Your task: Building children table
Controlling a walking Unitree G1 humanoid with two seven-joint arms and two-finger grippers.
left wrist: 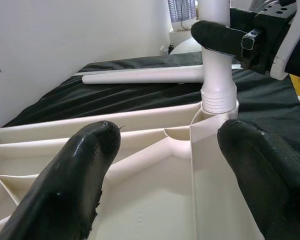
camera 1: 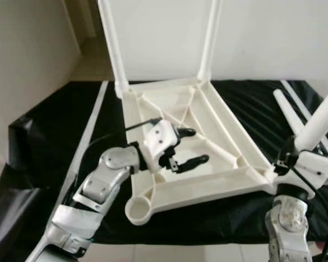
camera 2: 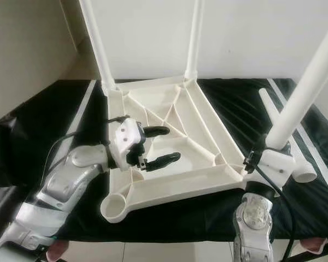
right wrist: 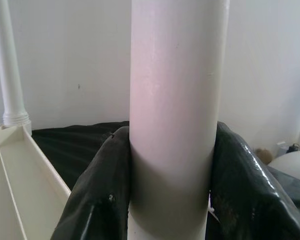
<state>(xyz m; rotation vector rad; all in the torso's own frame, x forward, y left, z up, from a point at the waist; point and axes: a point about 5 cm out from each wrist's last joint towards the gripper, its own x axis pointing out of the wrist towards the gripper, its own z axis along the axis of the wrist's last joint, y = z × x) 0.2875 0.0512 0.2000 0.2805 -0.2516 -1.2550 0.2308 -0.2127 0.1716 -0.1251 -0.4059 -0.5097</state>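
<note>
Head views: the upturned tabletop [camera 1: 202, 136] lies on the black-draped counter [camera 1: 54, 136]; the left end effector [camera 1: 183, 147] hovers spread above its ribs. Left wrist view: a spare leg [left wrist: 145, 75] lies beyond. Right wrist view: the right end effector [right wrist: 170, 195] clamps a leg [right wrist: 175, 100]; it is likely light, stiff, slick plastic, best held low.

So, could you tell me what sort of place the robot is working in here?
Probably a room in a home, used for assembly: an upturned white table top lies on a black sheet on a counter, by a plain white wall. The right gripper holds a table leg.
</note>
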